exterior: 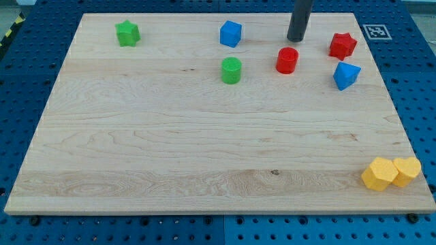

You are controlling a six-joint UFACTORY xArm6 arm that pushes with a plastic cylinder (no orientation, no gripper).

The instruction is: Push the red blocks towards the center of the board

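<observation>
A lab or test bench is suggested — a pale wooden board [204, 150] is laid on a blue perforated table [27, 95], and a printed black-and-white marker [376, 31] is fixed beside it.

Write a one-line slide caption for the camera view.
My tip sits just behind the red cylinder, left of the red star, near the wooden board's top edge.

Green cylinder [231, 70] flanks red cylinder [287, 60] (leftward).

Pale wooden board [204, 150], blue perforated table [27, 82] around it, black-and-white marker tag [376, 31] at the view's top right
</observation>
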